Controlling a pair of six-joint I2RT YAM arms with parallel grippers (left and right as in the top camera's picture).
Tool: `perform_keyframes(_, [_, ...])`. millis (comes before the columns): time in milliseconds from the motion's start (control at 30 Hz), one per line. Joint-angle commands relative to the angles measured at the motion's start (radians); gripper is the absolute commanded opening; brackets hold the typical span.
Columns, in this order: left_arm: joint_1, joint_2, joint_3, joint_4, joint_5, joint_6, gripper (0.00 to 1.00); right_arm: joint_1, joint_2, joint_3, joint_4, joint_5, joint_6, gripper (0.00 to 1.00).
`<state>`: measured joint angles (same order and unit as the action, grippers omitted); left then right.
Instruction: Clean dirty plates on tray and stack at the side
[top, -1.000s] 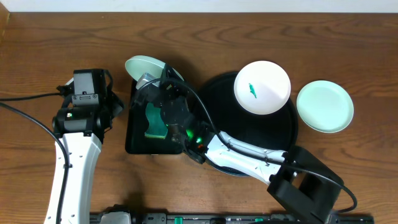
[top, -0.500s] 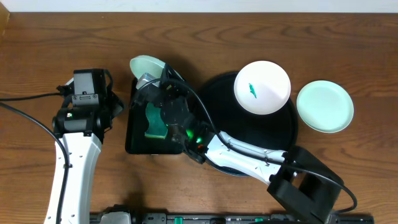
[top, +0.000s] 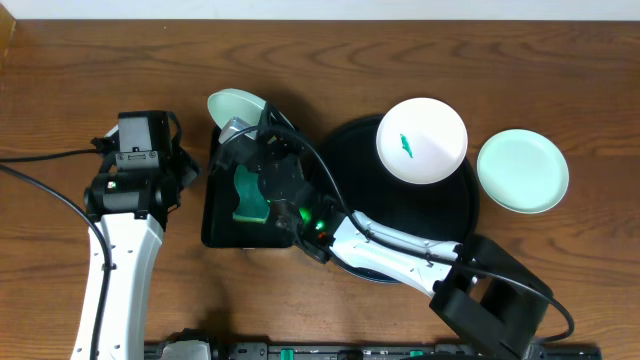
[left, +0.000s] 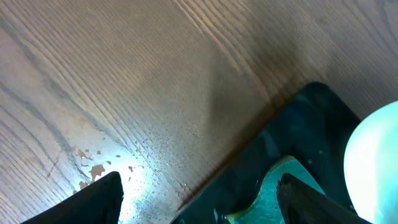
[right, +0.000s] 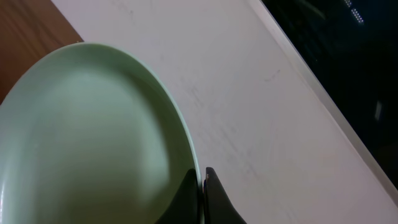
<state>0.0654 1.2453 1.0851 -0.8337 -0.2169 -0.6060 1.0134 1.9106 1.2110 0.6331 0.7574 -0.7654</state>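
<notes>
Jaws of the right gripper (right: 202, 182) pinch a mint-green plate (right: 93, 137) by its rim, holding it tilted above the rectangular tray's (top: 215, 228) far edge, its long axis running toward the desk's (top: 300, 50) far edge. Beside that tray the left gripper (left: 202, 202) gapes wide over the desk.

Your overhead view is bright and evenly lit from above. The table (top: 330, 60) shows crisp grain, and the arms cast only short, soft shadows. The white plate (top: 422, 140), right of centre, reads very bright. In your left wrist view a glare patch sits at the lower left, the fingers (left: 99, 202) are dark blurs in the bottom corners, and the right edge washes out pale. Your right wrist view is soft: the mint plate (right: 93, 137) is too near to focus, and the upper right falls black.
</notes>
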Motion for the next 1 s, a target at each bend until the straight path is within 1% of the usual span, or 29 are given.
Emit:
perform_keyframes(0, [0.005,-0.004,-0.002,-0.003,-0.020,-0.002,0.80,-0.004,-0.001,0.018,0.006,0.053,0.030,0.01])
perform_keyframes(67, [0.005,-0.004,-0.002,-0.003,-0.020,-0.001,0.80,-0.022,-0.001,0.018,-0.004,0.084,0.126,0.01])
perform_keyframes(167, [0.005,-0.004,-0.002,-0.003,-0.020,-0.001,0.80,-0.055,-0.001,0.018,-0.072,0.084,0.276,0.01])
perform_keyframes(367, [0.005,-0.004,-0.002,-0.003,-0.020,-0.002,0.80,-0.111,-0.001,0.018,-0.249,0.018,0.623,0.01])
perform_keyframes(467, [0.005,-0.004,-0.002,-0.003,-0.020,-0.002,0.80,-0.117,-0.001,0.018,-0.295,-0.024,0.765,0.01])
perform_keyframes(533, [0.005,-0.004,-0.002,-0.003,-0.020,-0.002,0.80,-0.117,-0.002,0.018,-0.303,-0.034,0.819,0.01])
perform_keyframes(700, [0.005,-0.004,-0.002,-0.003,-0.020,-0.002,0.80,-0.116,-0.020,0.018,-0.320,-0.044,0.892,0.01])
perform_keyframes(867, [0.005,-0.004,-0.002,-0.003,-0.020,-0.002,0.80,-0.129,-0.092,0.018,-0.428,-0.169,0.948,0.01])
perform_keyframes(967, [0.005,-0.004,-0.002,-0.003,-0.020,-0.002,0.80,-0.153,-0.154,0.018,-0.520,-0.276,1.040,0.01])
